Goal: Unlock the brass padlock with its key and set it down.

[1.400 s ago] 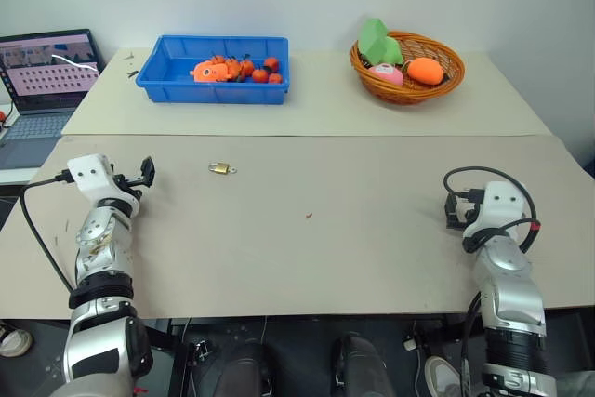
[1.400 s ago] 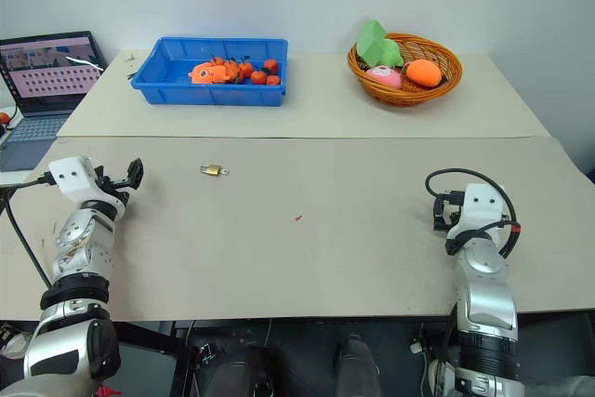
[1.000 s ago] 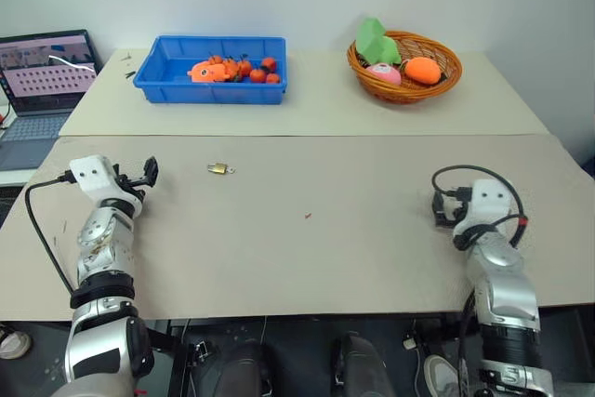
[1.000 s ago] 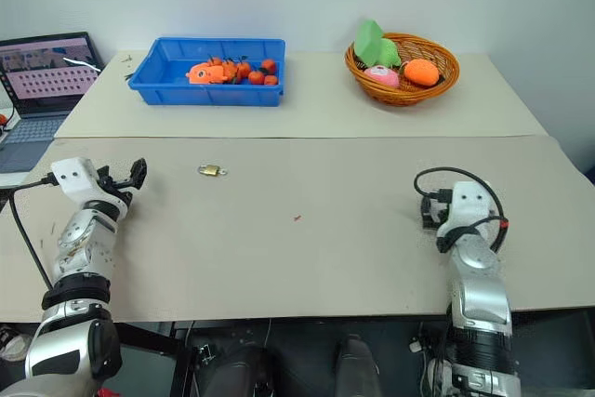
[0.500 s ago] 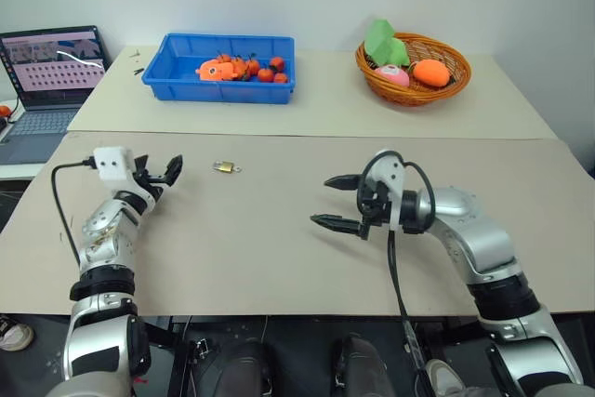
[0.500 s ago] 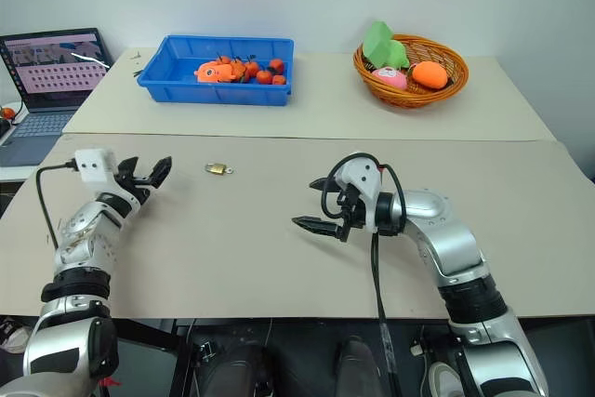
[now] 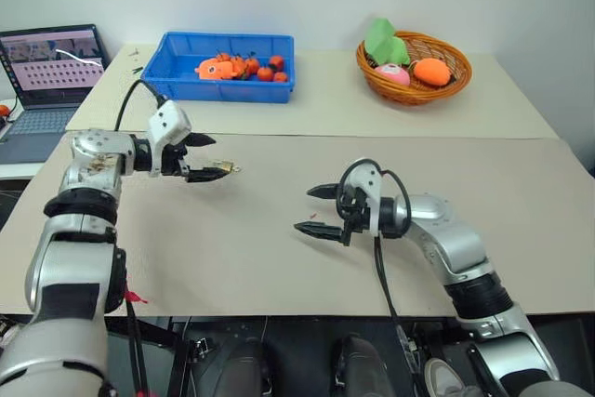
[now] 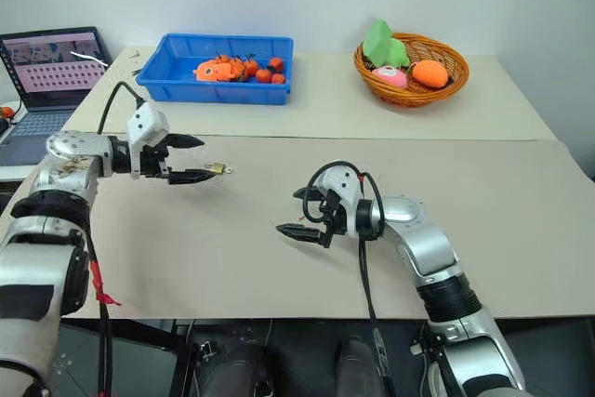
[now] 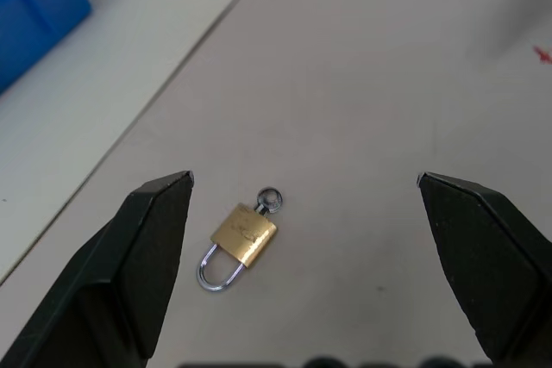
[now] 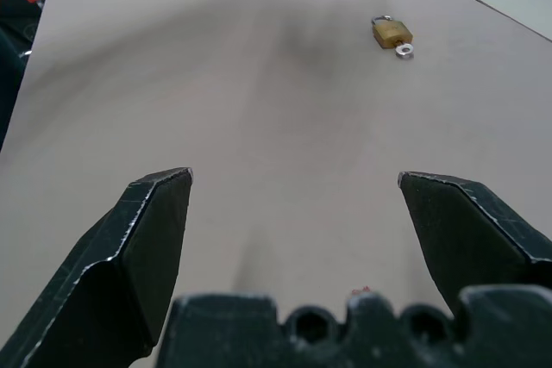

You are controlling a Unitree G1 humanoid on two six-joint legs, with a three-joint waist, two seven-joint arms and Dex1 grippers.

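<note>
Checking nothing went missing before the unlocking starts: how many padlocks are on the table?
1: the brass padlock lies on the near table, between the open left tool's fingertips.

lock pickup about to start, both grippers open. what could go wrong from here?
1. The brass padlock is tiny and lies flat on the table; the left gripper could nudge it away instead of pinching it.
2. The key sticks out of the lock body, so a grasp there could twist it.
3. The right gripper hovers mid-table, apart from the lock; converging arms might collide.

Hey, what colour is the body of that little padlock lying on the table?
Gold-yellow brass, with a silvery shackle; the brass padlock shows best in the left wrist view.
</note>
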